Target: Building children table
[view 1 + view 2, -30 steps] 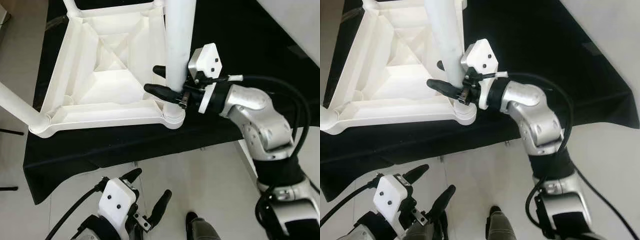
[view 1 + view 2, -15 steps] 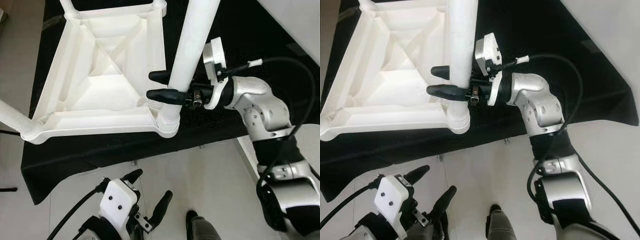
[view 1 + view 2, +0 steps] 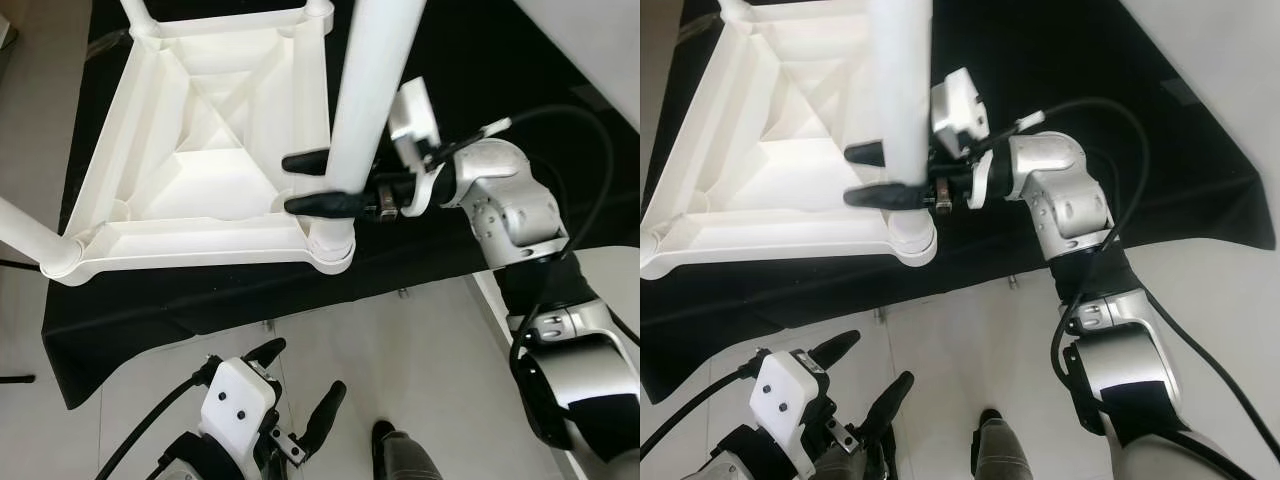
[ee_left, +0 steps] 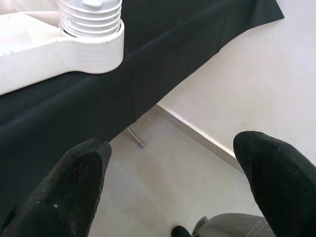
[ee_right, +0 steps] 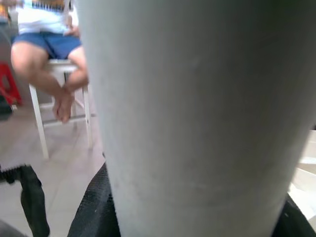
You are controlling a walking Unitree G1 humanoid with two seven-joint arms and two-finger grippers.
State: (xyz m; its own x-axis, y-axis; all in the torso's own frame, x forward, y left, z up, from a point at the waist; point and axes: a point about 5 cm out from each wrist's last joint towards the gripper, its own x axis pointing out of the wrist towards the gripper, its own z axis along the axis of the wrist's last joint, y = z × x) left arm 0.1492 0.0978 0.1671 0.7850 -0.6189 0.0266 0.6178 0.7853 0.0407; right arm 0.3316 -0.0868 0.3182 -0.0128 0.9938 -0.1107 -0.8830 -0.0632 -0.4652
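Sideways, right gripper (image 3: 318,182) around upright table leg (image 3: 365,95).

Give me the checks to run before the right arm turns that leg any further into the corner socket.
1. Right gripper clamped around the white table leg, one finger on each side: ok.
2. Leg foot sitting in the near corner socket of the upturned table top: ok.
3. Leg square to the socket: cannot tell; it appears tilted in the eye views.
4. Thread fully home: cannot tell; the left wrist view shows exposed thread ridges above the socket.
5. Left gripper open, high over the floor, away from the table top: ok.
6. Table top lying flat on the black cloth: ok.
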